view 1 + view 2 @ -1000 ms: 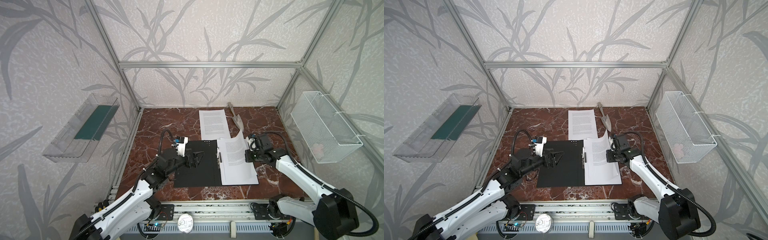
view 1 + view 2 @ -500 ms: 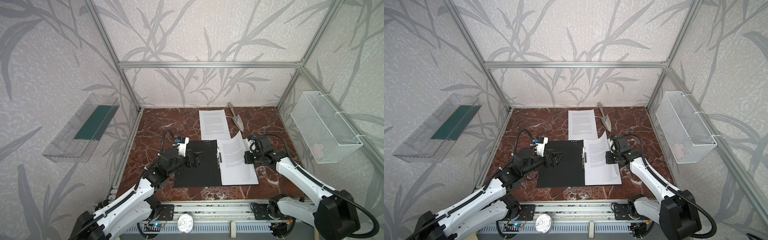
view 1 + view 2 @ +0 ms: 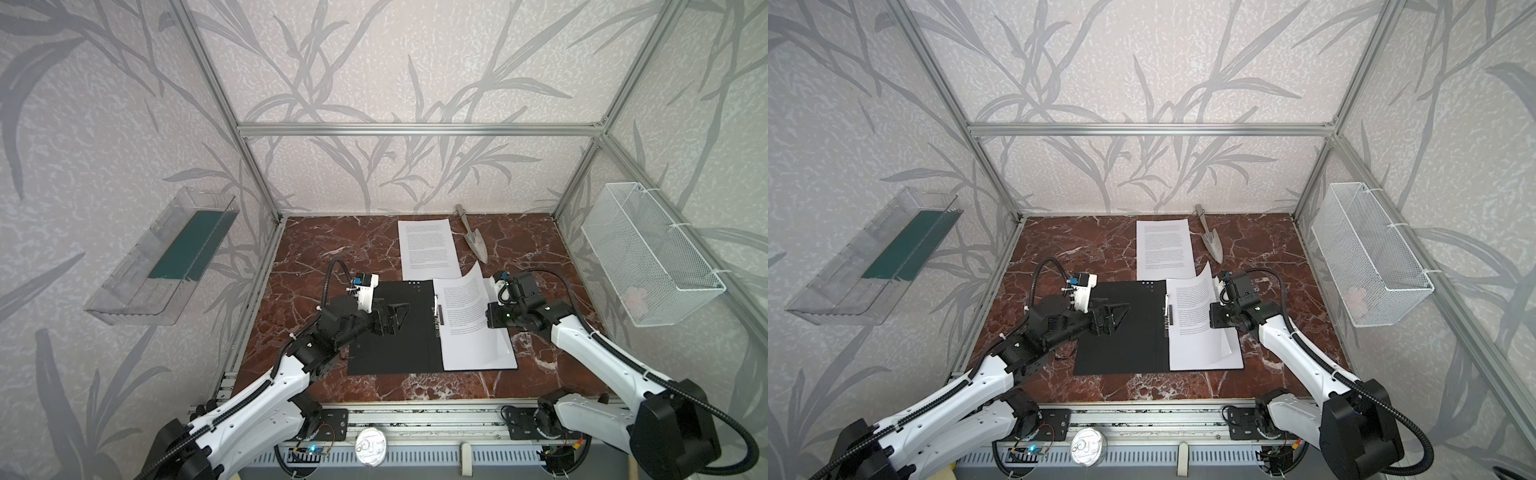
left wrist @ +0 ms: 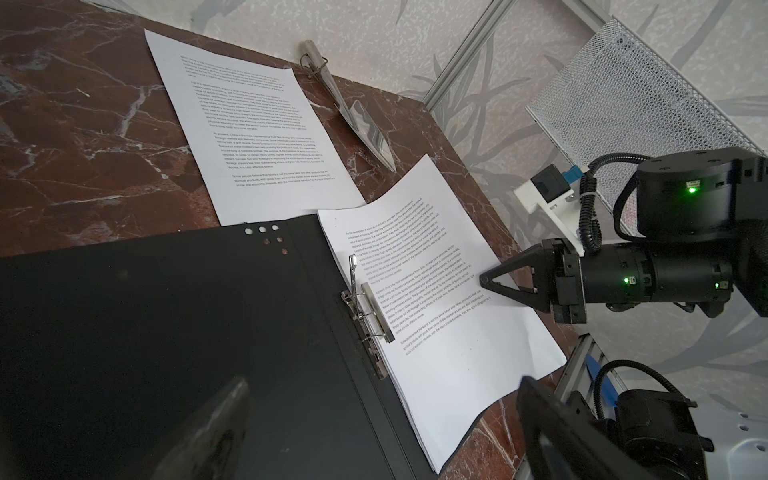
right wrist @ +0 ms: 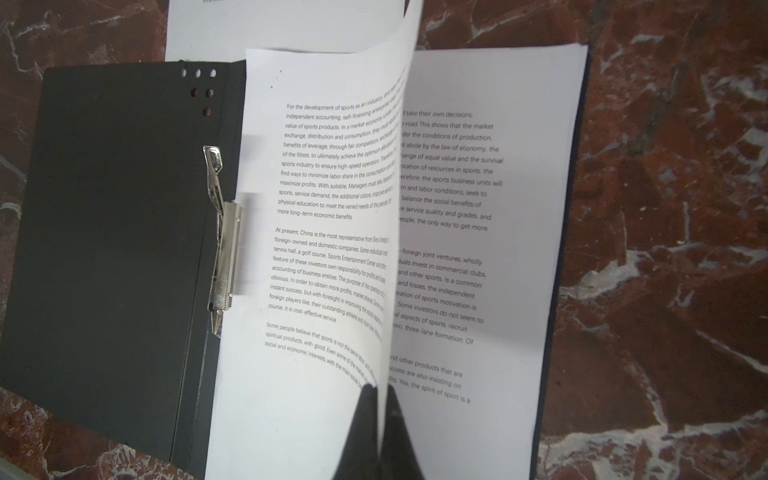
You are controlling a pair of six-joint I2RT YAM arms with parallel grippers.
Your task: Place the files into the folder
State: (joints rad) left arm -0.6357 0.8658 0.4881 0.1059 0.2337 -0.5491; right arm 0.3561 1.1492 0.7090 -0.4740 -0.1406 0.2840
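The black folder (image 3: 386, 340) (image 3: 1121, 345) lies open on the marble table, metal clip (image 5: 222, 249) along its spine. A stack of files (image 3: 478, 349) (image 5: 478, 249) rests on its right half. My right gripper (image 3: 487, 320) (image 5: 380, 390) is shut on the right edge of the top sheet (image 3: 461, 299) (image 5: 324, 208), which curls up off the stack toward the spine. My left gripper (image 3: 399, 315) (image 4: 382, 436) hovers open over the folder's bare left cover (image 4: 166, 332), holding nothing. One more sheet (image 3: 428, 249) (image 4: 249, 124) lies flat behind the folder.
A metal trowel (image 3: 473, 241) lies beside the far sheet at the back. A white wire basket (image 3: 648, 253) hangs on the right wall. A clear tray (image 3: 124, 291) with a dark green pad (image 3: 191, 245) hangs on the left wall.
My right gripper has shifted a little to the left with the sheet's edge, so the sheet curls further over the stack. The left arm has barely moved.
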